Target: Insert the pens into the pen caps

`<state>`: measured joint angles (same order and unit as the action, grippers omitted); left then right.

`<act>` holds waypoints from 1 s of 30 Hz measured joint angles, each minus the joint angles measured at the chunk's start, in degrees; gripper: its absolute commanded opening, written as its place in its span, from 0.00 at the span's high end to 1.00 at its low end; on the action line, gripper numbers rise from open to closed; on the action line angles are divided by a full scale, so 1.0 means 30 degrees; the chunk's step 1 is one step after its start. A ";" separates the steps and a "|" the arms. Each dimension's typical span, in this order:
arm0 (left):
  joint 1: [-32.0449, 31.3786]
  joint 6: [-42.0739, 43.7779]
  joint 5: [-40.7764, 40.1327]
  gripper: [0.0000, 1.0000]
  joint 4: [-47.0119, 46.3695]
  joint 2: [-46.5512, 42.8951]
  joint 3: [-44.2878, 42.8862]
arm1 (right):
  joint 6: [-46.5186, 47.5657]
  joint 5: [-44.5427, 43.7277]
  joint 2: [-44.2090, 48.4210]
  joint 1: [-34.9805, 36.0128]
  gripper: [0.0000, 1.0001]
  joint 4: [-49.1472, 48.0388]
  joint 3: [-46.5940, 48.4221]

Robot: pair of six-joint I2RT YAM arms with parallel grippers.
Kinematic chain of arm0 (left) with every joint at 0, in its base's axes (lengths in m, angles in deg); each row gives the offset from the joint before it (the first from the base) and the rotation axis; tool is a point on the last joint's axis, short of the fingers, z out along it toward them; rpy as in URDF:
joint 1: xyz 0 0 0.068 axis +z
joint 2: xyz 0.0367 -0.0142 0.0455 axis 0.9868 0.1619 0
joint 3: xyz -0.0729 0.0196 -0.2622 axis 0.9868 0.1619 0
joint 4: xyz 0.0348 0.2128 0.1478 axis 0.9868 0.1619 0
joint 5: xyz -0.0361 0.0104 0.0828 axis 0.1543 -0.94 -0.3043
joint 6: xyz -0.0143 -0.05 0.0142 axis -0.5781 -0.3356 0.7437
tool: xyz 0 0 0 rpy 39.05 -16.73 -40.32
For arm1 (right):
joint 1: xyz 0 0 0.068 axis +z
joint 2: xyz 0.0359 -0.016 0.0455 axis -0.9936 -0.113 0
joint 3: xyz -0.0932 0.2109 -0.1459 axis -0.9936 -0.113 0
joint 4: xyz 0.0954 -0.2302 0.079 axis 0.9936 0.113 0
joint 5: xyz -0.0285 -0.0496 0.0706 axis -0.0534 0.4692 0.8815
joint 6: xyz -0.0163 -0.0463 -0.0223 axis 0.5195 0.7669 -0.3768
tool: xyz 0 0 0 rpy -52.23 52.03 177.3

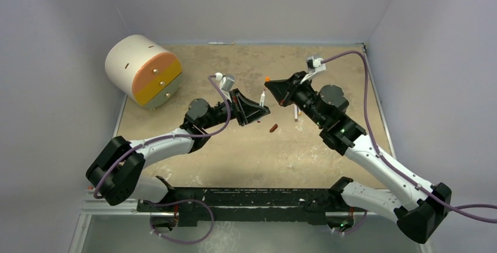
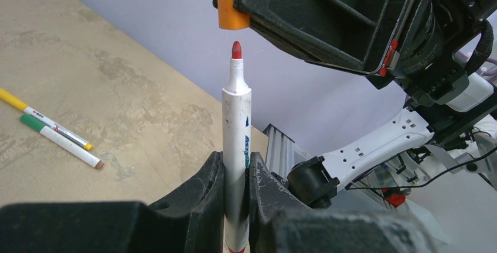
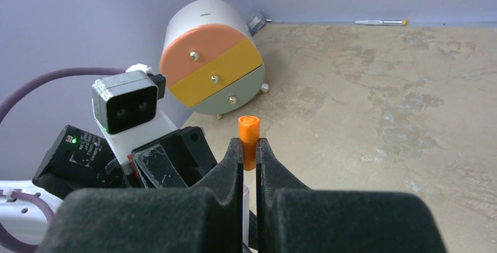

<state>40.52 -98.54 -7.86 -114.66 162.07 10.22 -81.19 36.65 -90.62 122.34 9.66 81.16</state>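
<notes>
Two robot arms meet above the middle of a mottled tan worktop [image 1: 234, 159] enclosed by pale walls. A round white drawer unit [image 1: 143, 71] with peach, yellow and grey-green drawer fronts stands at the far left corner.

The left arm [image 1: 164, 144] reaches in from the near left and the right arm [image 1: 375, 159] from the near right, their tips close together but apart.

The left end effector [image 2: 235, 171] is pressed onto the white barrel of a red-tipped pen [image 2: 236, 124], pinching it low down so that the pen stands upright between the fingers with its tip uppermost. The right end effector [image 3: 249, 153] is clamped on an orange cap [image 3: 248, 130], with about half of the cap standing clear of the fingers.

In the left wrist view the cap's lower edge hangs just above the red tip, roughly in line with it. A small gap shows between the two.

Two more pens [image 2: 55, 133] lie side by side on the worktop, touching or nearly so, under the right arm. One has a yellow end and the other a green end. Another pen [image 3: 380, 23] lies along the far wall.

A dark red-brown cap [image 1: 273, 127] lies on its side on the worktop, just nearer the bases than the two end effectors.
</notes>
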 measured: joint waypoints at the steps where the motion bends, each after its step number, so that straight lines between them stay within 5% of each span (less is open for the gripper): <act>1: 0.0000 0.0000 0.0029 1.00 0.0000 0.0000 0.0000 | -0.0022 -0.0051 0.0066 0.0000 1.00 0.0000 0.0000; 30: 0.0000 0.0015 -0.0036 1.00 0.0022 0.0036 0.0000 | -0.0612 0.0998 -0.0051 0.0000 1.00 -0.0736 -0.0670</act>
<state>40.52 -98.50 -7.97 -114.59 162.18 10.22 -83.02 39.64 -90.77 122.34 7.45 79.15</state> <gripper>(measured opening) 0.127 0.031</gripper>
